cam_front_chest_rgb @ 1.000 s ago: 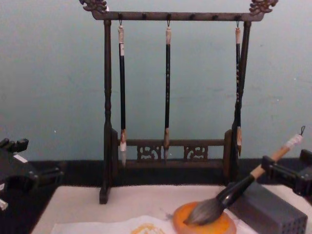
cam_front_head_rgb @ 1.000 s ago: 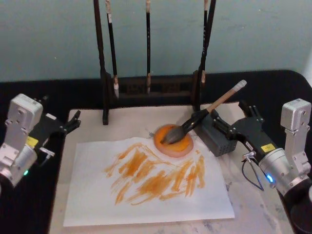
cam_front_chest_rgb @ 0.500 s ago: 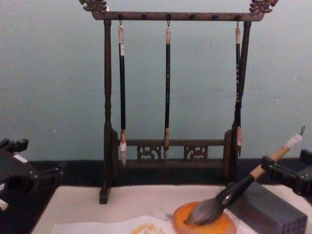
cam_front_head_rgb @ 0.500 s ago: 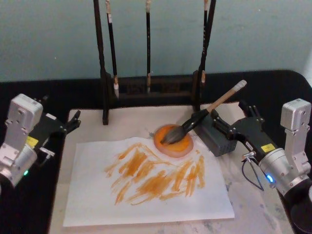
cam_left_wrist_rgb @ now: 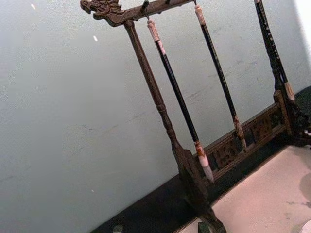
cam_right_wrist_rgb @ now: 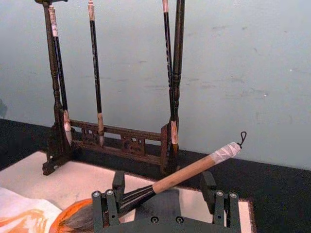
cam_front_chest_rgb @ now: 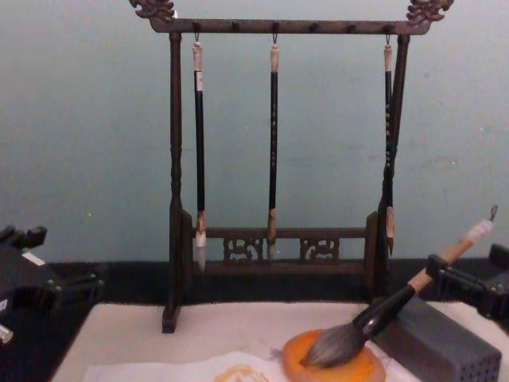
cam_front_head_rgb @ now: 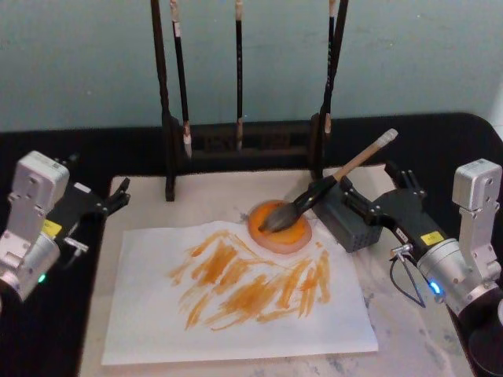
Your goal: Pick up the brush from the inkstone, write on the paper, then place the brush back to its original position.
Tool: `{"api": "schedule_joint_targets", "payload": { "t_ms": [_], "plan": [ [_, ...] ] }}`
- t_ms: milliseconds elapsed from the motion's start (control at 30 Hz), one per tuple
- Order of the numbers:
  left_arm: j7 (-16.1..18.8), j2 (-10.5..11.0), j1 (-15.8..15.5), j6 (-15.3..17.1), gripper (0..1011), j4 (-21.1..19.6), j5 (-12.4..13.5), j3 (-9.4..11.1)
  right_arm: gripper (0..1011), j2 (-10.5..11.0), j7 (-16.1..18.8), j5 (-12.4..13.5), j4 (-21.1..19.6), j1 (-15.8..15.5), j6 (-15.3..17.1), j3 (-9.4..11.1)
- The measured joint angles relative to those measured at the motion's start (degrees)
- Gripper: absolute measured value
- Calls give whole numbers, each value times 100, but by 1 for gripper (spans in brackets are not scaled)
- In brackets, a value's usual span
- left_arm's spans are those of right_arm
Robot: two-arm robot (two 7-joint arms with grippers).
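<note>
Since the brush (cam_front_head_rgb: 330,184) slants from inkstone (cam_front_head_rgb: 280,225) up toward our right gripper (cam_front_head_rgb: 368,194), its jaws straddle the handle, open.

Cut by the head view's upper edge: top of the brush stand (cam_front_head_rgb: 236,145), with the upper shafts of the three slim brushes (cam_front_head_rgb: 238,71). Cut by the chest view's lower edge: the inkstone (cam_front_chest_rgb: 334,368) and the paper (cam_front_chest_rgb: 199,372). Cropped at the same view's lower edge: the grey block (cam_front_chest_rgb: 441,346). Partly hidden behind the right gripper (cam_right_wrist_rgb: 163,201) in its wrist view: bristles of the brush (cam_right_wrist_rgb: 194,167). Too indistinct to read: print on the slim brushes.
</note>
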Motion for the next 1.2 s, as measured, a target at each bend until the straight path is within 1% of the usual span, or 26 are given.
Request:
{"api": "schedule_joint_targets", "payload": {
  "t_ms": [1200],
  "plan": [
    [0, 0, 0, 0, 1001, 0, 0, 0, 1000, 0, 0, 0, 0, 0, 0, 0]
  ]
}}
